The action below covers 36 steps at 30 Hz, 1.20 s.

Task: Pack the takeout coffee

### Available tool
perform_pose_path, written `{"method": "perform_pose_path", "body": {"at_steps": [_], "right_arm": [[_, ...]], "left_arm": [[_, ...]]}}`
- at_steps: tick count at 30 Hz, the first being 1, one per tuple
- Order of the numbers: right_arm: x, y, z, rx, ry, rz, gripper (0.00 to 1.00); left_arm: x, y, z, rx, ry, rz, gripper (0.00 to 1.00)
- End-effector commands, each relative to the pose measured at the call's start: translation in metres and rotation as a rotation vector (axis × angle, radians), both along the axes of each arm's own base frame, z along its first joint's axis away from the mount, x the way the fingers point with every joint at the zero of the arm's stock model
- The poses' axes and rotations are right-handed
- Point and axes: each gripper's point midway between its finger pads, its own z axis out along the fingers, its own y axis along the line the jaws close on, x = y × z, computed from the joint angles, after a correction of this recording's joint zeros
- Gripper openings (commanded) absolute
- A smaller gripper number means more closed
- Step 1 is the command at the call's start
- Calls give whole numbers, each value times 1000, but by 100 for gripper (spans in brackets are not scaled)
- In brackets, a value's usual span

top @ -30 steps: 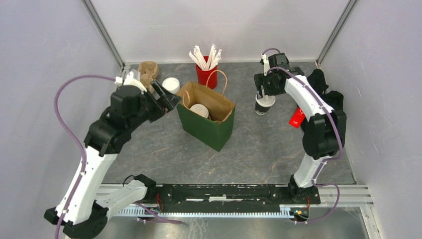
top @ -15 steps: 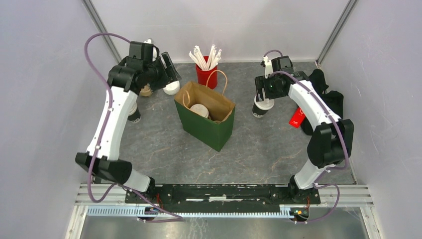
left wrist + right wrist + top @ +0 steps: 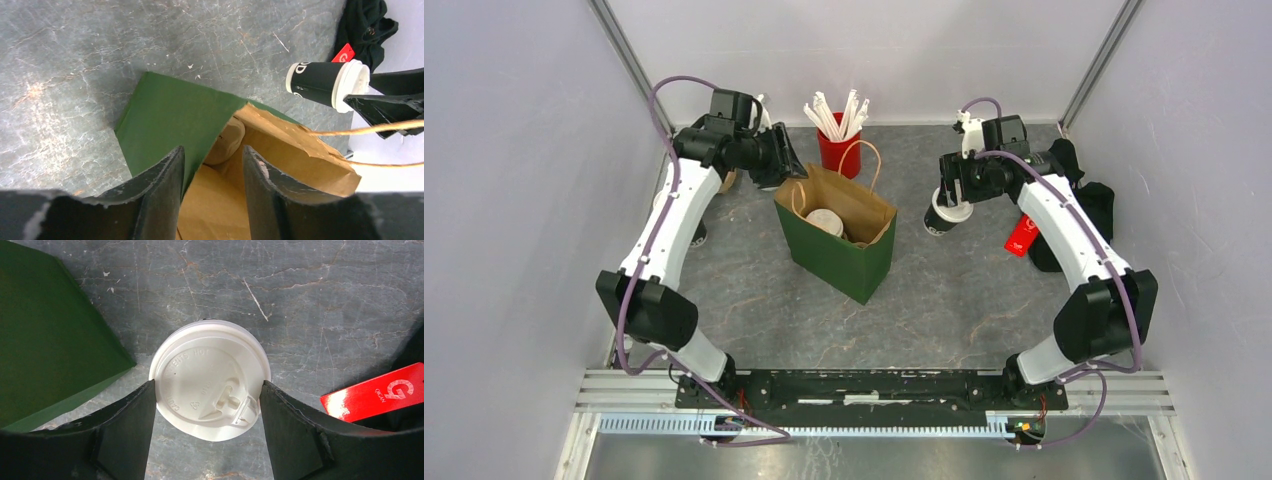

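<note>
One takeout coffee cup (image 3: 940, 215), black with a white sip lid (image 3: 210, 377), sits in my right gripper (image 3: 950, 198). Both fingers press the lid's sides, right of the bag, and the cup leans a little; it also shows in the left wrist view (image 3: 320, 82). The second lidded cup (image 3: 824, 222) stands inside the open green paper bag (image 3: 839, 250); the left wrist view shows a tan, rounded thing low in the bag. My left gripper (image 3: 786, 168) is open at the bag's far-left corner, and its fingers (image 3: 167, 175) straddle the bag's rim (image 3: 215, 145).
A red holder of wrapped straws (image 3: 836, 145) stands just behind the bag, whose twine handles (image 3: 864, 160) stick up. A black cloth (image 3: 1084, 195) and a red tag (image 3: 1020, 237) lie at the right. A dark cup (image 3: 696, 236) shows behind the left arm.
My left arm has swung from the left side across to the bag's far-left rim. My right gripper has carried the cup a little left toward the bag.
</note>
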Motion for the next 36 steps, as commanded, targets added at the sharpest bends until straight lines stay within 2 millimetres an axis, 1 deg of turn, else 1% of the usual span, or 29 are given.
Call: {"method": "perform_pose_path", "body": {"at_steps": [1, 3, 6, 9, 11, 14, 16, 18, 19, 21, 25, 29, 33, 35, 36], "right_arm": [[-1, 5, 43, 33, -104, 41, 74], [-5, 6, 53, 41, -123, 48, 73], [-12, 9, 67, 70, -150, 67, 72], [-19, 15, 88, 117, -197, 84, 71], [-22, 20, 108, 155, -241, 97, 70], [-25, 25, 143, 192, -320, 112, 70], [-27, 27, 167, 214, -377, 124, 69], [-30, 33, 192, 243, -430, 150, 69], [-32, 37, 202, 257, -455, 168, 69], [-37, 46, 224, 283, -507, 207, 69], [-48, 73, 258, 340, -571, 293, 69], [-65, 104, 290, 422, -612, 381, 68], [-89, 133, 313, 538, -636, 475, 67], [-98, 147, 315, 576, -628, 518, 66], [-103, 154, 311, 589, -611, 538, 66]], "left_arm": [[12, -13, -10, -13, -37, -102, 49], [16, -15, -14, -17, -46, -114, 42], [22, -14, -19, 6, -62, -115, 33], [26, -9, -22, 50, -77, -101, 18], [26, -9, -19, 50, -107, -100, 12], [21, -10, -9, 38, -176, -94, 6], [18, -8, -4, 32, -217, -75, 2], [13, -5, -3, 24, -245, -60, 2], [11, -5, 3, 17, -271, -56, 2], [5, 0, 6, 16, -309, -34, 2], [-5, 12, 8, 27, -345, 29, 2], [-13, 20, 9, 22, -365, 77, 2], [-20, 23, 5, 20, -347, 92, 2], [-22, 23, 5, 19, -345, 93, 2], [-24, 24, 6, 17, -350, 94, 2]]}}
